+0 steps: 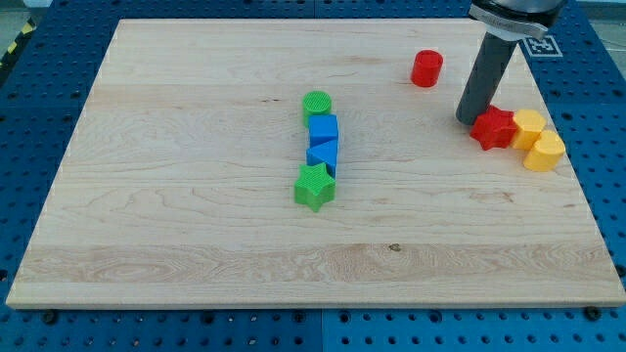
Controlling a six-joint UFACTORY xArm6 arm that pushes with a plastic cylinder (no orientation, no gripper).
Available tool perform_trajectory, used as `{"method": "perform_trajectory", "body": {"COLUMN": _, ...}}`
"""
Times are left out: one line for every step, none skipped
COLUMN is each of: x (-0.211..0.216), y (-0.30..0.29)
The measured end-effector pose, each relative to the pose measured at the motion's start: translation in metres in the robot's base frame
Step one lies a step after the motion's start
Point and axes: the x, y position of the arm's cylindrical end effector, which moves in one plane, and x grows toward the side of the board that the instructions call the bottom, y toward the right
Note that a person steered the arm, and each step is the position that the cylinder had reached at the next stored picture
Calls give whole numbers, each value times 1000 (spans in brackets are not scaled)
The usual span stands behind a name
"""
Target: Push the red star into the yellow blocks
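Observation:
The red star [496, 128] lies at the view's right, touching the left side of two yellow blocks [536, 139], which sit side by side. My tip [469, 118] stands on the board just left of the red star, against it. A red cylinder [425, 68] stands alone toward the view's top, left of the rod.
In the board's middle a column runs top to bottom: green cylinder [316, 104], blue cube [324, 129], blue triangle [323, 154], green star [314, 187]. The board's right edge [572, 166] is close behind the yellow blocks.

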Motion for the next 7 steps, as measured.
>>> {"method": "perform_trajectory", "body": {"x": 0, "y": 0}}
{"method": "perform_trajectory", "body": {"x": -7, "y": 0}}
{"method": "perform_trajectory", "body": {"x": -1, "y": 16}}
{"method": "perform_trajectory", "body": {"x": 17, "y": 25}}
{"method": "perform_trajectory", "body": {"x": 25, "y": 25}}
{"method": "perform_trajectory", "body": {"x": 25, "y": 25}}
{"method": "perform_trajectory", "body": {"x": 19, "y": 13}}
